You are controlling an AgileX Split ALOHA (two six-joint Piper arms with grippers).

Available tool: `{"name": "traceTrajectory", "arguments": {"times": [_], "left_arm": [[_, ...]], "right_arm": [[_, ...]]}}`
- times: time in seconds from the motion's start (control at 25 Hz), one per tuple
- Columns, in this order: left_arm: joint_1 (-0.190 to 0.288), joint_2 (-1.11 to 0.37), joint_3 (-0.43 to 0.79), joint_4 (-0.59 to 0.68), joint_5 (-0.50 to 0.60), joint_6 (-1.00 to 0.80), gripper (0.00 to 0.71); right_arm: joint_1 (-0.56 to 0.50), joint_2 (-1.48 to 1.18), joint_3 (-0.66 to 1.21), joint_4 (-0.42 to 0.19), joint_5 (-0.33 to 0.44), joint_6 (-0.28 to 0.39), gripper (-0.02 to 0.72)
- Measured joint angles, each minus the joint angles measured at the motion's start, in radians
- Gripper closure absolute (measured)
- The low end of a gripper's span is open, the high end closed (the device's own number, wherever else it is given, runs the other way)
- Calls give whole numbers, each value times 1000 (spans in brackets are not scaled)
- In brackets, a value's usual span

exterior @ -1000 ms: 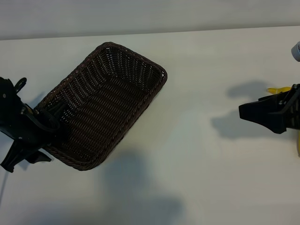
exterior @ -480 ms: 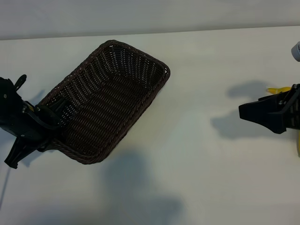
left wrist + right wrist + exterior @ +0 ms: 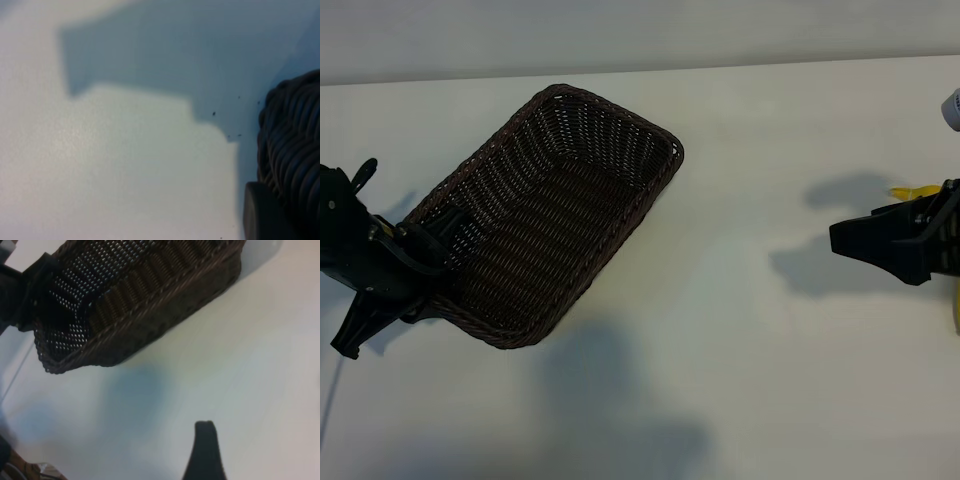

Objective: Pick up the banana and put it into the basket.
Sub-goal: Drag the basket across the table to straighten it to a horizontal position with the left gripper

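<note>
Basket (image 3: 552, 210): dark brown wicker, rectangular, rounded corners, braided rim, lying diagonally on the smooth white table (image 3: 740, 370), nothing inside. Left gripper (image 3: 420, 262) at its 8 o'clock corner, pointing steeply down, jaws clamped on the rim. Right gripper (image 3: 850, 238) at 3 o'clock, jaws apart, holding nothing. Banana (image 3: 916, 191): yellow, mostly hidden behind that gripper.

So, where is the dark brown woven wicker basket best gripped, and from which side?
Take the basket by the braided rim of its short wall, from above, one finger inside, one outside: the wall is thin and upright, the body too wide to span. The left gripper clamps it so; the right gripper hangs open, far right.
</note>
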Motion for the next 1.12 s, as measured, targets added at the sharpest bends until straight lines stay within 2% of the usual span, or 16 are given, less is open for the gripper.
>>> {"name": "traceTrajectory", "arguments": {"times": [0.56,0.88,1.12], "left_arm": [[0,-78,-29,-20,37,95,542],[0,-78,-127,-87,67,299,543],[0,-77,-211,-101,133,488,543]], "right_arm": [[0,0,0,0,0,0,135],[0,0,0,0,0,0,135],[0,0,0,0,0,0,135]]}}
